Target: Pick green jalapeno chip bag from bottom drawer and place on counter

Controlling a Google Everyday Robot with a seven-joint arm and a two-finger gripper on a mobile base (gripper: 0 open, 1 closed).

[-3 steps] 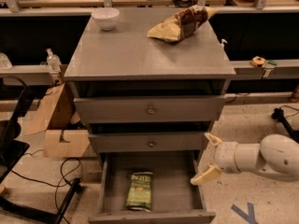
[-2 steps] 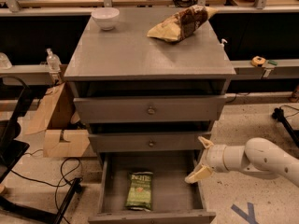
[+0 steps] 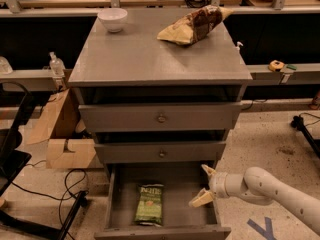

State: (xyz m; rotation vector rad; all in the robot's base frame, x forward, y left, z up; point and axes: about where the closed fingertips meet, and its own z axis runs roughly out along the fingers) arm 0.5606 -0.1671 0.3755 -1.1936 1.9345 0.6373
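Note:
The green jalapeno chip bag [image 3: 149, 204] lies flat on the floor of the open bottom drawer [image 3: 177, 194], left of its middle. My gripper [image 3: 204, 185] reaches in from the right on a white arm. It hovers over the drawer's right side, to the right of the bag and apart from it. Its two cream fingers [image 3: 201, 198] are spread open and hold nothing. The counter [image 3: 150, 56] is the grey top of the cabinet above.
A larger tan-and-brown bag [image 3: 192, 25] and a white bowl [image 3: 112, 19] sit at the back of the counter. Two shallower drawers with round knobs [image 3: 161, 118] stick out above the bottom drawer. Cardboard boxes [image 3: 62, 134] and cables lie on the floor at left.
My gripper has moved left, from outside the drawer's right wall to over the drawer's right side. The bag has not moved.

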